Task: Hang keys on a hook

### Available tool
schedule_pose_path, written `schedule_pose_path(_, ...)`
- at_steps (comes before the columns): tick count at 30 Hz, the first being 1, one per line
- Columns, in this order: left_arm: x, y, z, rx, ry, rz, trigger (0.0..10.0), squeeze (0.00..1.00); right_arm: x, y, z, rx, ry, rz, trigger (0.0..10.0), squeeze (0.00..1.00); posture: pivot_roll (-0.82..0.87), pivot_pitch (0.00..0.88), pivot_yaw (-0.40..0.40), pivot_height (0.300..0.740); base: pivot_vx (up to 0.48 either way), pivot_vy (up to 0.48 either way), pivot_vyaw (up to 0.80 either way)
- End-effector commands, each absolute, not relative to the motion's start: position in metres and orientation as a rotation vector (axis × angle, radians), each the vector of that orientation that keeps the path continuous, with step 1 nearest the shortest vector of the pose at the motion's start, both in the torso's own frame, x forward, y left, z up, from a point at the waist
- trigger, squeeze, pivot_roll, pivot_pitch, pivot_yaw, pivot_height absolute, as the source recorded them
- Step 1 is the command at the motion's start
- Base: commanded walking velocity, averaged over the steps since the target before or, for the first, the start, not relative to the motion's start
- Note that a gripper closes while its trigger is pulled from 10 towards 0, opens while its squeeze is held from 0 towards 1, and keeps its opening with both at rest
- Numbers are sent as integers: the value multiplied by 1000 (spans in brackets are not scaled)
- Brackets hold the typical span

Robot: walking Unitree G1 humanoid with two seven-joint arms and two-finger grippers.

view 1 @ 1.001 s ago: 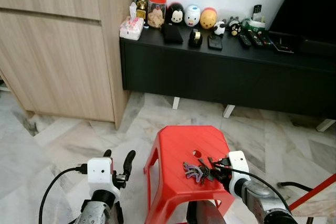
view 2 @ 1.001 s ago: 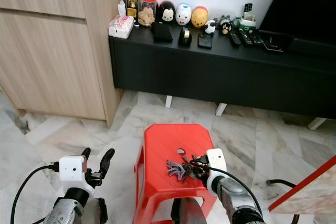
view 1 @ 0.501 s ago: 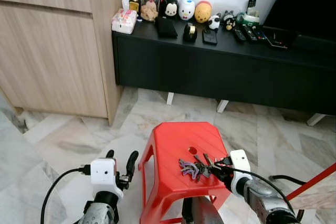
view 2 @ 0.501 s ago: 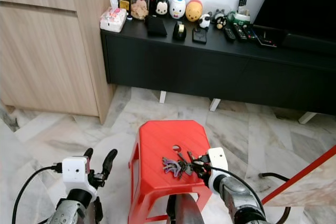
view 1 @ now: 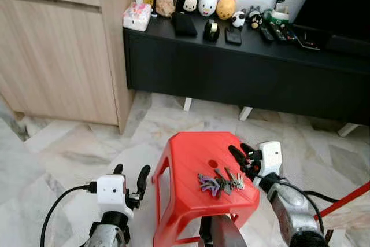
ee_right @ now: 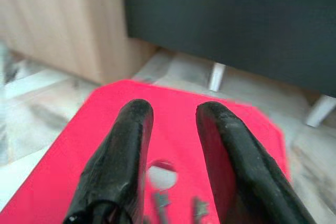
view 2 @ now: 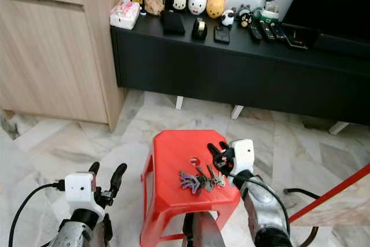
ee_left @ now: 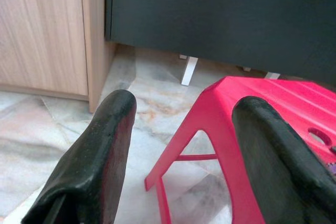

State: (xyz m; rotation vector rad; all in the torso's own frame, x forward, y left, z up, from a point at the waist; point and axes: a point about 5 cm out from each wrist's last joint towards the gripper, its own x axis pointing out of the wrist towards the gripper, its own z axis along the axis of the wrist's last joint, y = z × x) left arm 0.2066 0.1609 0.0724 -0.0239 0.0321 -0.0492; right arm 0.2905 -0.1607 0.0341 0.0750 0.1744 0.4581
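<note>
We have barely begun: the bunch of metal keys with purple tags [view 1: 219,183] lies ungrasped on the red plastic stool [view 1: 191,154]. Our right gripper [view 1: 247,159] hovers at its two o'clock, fingers apart. Our left gripper [view 1: 130,176] idles, fingers apart, at nine o'clock. Grasping and hanging remain.

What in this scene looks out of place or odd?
The keys lie loose on the red stool, an odd resting place. The right hand hovers open above them. Nothing looks spilled or damaged.
</note>
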Motion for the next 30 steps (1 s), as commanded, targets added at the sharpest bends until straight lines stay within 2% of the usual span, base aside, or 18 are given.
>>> schedule_pose_path(1, 207, 159, 79, -13, 14, -70, 10000, 0, 291, -160, 44, 30, 97, 461, 10000, 0, 97, 93, -201, 590, 0, 0, 0)
schedule_pose_path(5, 206, 167, 83, 5, 10, -63, 10000, 0, 290, -147, 69, -29, -46, 472, 10000, 0, 111, 83, -189, 590, 0, 0, 0)
schedule_pose_path(10, 206, 170, 85, 18, 10, -69, 10000, 0, 275, -142, 71, -31, -52, 483, 10000, 0, 127, 86, -176, 590, 0, 0, 0)
schedule_pose_path(15, 204, 171, 85, 25, 18, -76, 10000, 0, 263, -146, 41, -51, 103, 432, 10000, 0, 120, 90, -160, 590, 0, 0, 0)
schedule_pose_path(21, 203, 173, 89, 53, 23, -106, 10000, 0, 285, -153, 31, -18, 215, 293, 10000, 0, 145, 101, -136, 590, 0, 0, 0)
schedule_pose_path(30, 202, 179, 92, 71, 28, -112, 10000, 0, 298, -149, 21, -74, 337, 234, 10000, 0, 165, 97, -123, 590, 0, 0, 0)
